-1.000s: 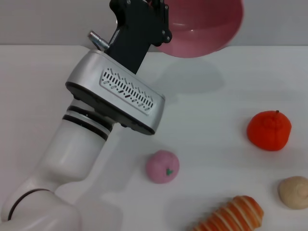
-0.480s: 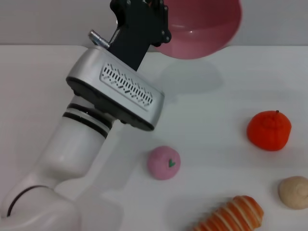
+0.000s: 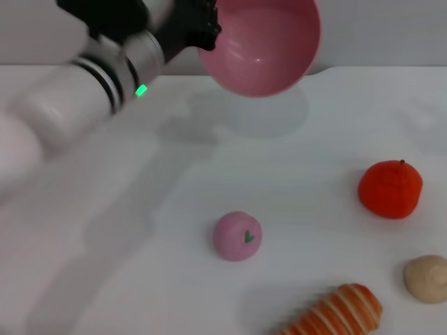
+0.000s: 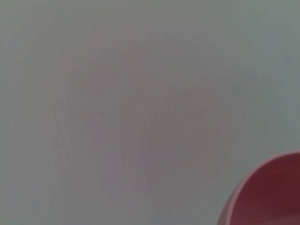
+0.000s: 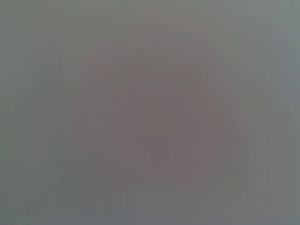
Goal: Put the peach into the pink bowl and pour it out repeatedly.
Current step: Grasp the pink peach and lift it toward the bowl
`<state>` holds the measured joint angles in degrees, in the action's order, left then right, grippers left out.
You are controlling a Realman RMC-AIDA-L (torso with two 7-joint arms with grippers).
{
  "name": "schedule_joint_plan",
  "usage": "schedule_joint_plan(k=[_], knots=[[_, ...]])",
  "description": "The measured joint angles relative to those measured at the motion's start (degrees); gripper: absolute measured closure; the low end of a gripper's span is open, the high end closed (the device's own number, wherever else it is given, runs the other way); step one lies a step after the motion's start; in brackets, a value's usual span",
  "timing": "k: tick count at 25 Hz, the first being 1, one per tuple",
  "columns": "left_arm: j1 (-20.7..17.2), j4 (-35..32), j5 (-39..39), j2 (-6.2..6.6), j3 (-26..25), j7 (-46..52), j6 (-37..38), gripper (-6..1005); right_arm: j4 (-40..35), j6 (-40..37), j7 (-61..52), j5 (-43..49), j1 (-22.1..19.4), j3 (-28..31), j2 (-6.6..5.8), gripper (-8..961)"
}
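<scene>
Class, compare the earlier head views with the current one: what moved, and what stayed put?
The left gripper, holding the glossy pink plastic bowl, swung back and leftward, turning the bowl's opening toward the camera. The small pale-pink toy peach rolled slightly, then settled. The orange-red fruit stayed put.

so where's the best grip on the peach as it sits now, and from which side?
Probably from straight above, fingers closing across its widest middle. The peach is a small roundish ball lying alone on the white table, clear all round. The left gripper holds the pink bowl aloft by its rim, so the right arm, out of view, would likely take it.
</scene>
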<state>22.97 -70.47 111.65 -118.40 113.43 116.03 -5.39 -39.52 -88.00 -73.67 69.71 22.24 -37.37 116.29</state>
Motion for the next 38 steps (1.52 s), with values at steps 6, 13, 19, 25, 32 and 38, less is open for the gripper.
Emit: schedule_joint_plan(k=[6,13,19,25,32,38], knots=[[8.53,8.46,-4.77,0.49,-22.4,6.15,30.36,926,-17.83,-19.1,-11.64,13.61,2.01,-1.79,0.36,499],[16.21,18.06,6.09,0.91,-38.1,14.31,47.52,925,-27.76,-21.9,-27.46,35.72,9.92,-12.09,0.88,499],[16.52,17.63,9.96,0.94,-38.99,17.38,48.64,925,-16.59,-7.67,-32.24,51.86,18.46,-25.41,2.41,499],[16.74,17.31,13.47,1.56,-41.18,21.61,52.18,924,-6.78,3.74,-34.48,52.27,22.87,-36.14,2.5,499],[16.14,17.27,13.47,1.27,-41.22,21.61,53.11,923,-4.07,11.58,-37.87,51.88,23.51,-43.13,2.72,499],[16.1,17.16,13.46,1.17,-40.86,21.61,53.5,922,-1.5,16.18,-39.11,49.76,23.66,-47.2,3.01,504]])
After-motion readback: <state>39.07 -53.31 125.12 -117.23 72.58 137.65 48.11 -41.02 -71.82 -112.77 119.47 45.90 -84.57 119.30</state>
